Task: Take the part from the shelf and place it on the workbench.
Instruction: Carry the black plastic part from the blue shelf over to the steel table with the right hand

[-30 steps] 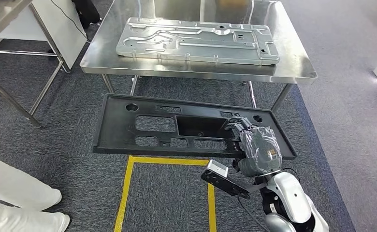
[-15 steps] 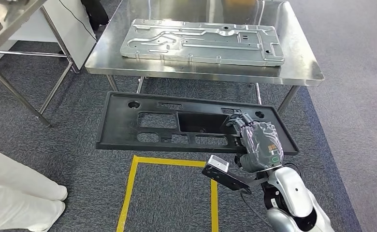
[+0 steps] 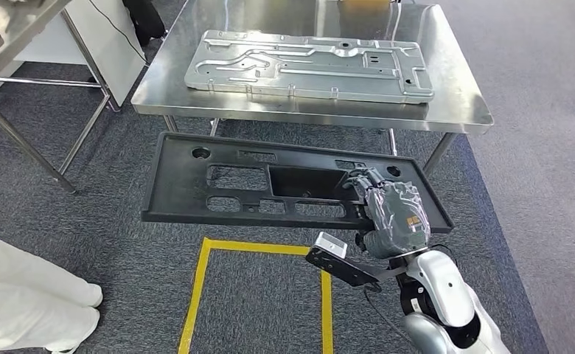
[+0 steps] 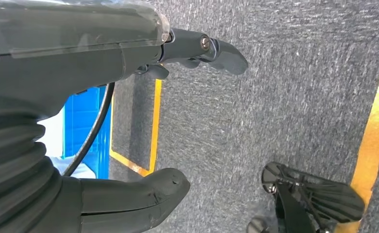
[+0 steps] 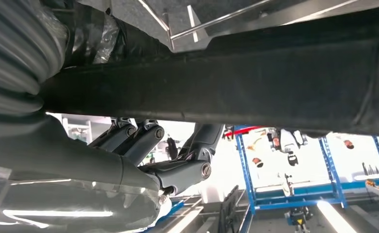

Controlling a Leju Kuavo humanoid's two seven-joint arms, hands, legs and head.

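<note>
A long black plastic panel [image 3: 225,188] with several cutouts hangs level in front of the steel workbench [image 3: 454,96], below its front edge. My right hand [image 3: 391,214] grips the panel near its right end, fingers hooked into the middle opening. In the right wrist view the panel [image 5: 255,87] runs across as a dark band, with my right hand [image 5: 129,145] curled around its edge. A silver stamped metal plate [image 3: 310,63] lies on the workbench top. My left hand [image 4: 129,121] hangs over the grey carpet, its thumb and fingers apart and holding nothing.
A yellow taped square [image 3: 196,295] marks the carpet under the panel. A person's white-clad legs [image 3: 26,295] stand at the lower left. A metal-framed stand [image 3: 26,88] is at the far left. Blue racking [image 5: 323,170] shows behind my right hand.
The panel and my right hand sit slightly nearer the workbench's front edge than a second ago. The whole view has barely shifted, so the camera has hardly moved.
</note>
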